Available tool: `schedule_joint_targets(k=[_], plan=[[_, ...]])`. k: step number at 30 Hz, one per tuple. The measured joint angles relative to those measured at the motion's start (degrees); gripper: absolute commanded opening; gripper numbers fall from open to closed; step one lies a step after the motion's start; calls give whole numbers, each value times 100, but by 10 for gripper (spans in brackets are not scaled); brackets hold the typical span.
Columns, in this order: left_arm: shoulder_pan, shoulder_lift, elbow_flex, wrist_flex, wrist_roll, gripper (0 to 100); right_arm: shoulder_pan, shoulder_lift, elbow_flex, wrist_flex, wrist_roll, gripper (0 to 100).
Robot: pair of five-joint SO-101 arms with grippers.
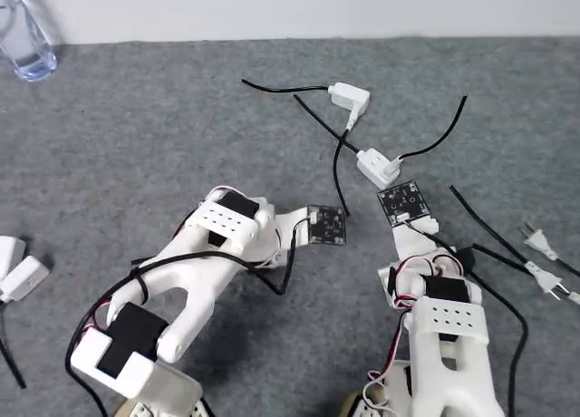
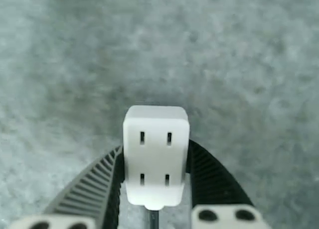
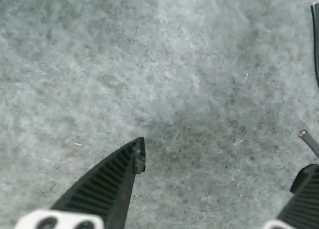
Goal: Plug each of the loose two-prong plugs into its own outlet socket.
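Observation:
My left gripper [image 2: 155,162] is shut on a white outlet socket block [image 2: 155,134], with its two pairs of slots facing the left wrist camera and a dark ribbed finger [image 2: 102,181] pressed to each side. My right gripper [image 3: 222,164] hangs open above bare grey carpet, nothing between its fingers [image 3: 122,176]. In the high view two more white sockets [image 1: 350,96] [image 1: 377,167] lie on black cords beyond the arms. Two loose two-prong plugs [image 1: 540,241] [image 1: 549,277] lie at the right, beside the right arm [image 1: 449,322]. The left arm [image 1: 227,222] covers its own gripper there.
Black cords [image 1: 435,143] trail across the carpet around the sockets and the right arm. White blocks [image 1: 20,274] sit at the left edge. A clear bottle [image 1: 27,45] stands at the far left corner by the wall. A black cord end [image 3: 309,139] lies near my right gripper.

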Motion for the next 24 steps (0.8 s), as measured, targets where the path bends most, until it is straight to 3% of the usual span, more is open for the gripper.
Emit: schedule_joint_targets(k=[9, 19, 24], plan=[[466, -26, 448, -774, 862, 225, 0, 0, 0, 0, 0, 437], [519, -149, 545, -1090, 1284, 310, 0, 0, 0, 0, 0, 437], [536, -149, 308, -844, 1292, 312, 0, 0, 0, 0, 9, 437]])
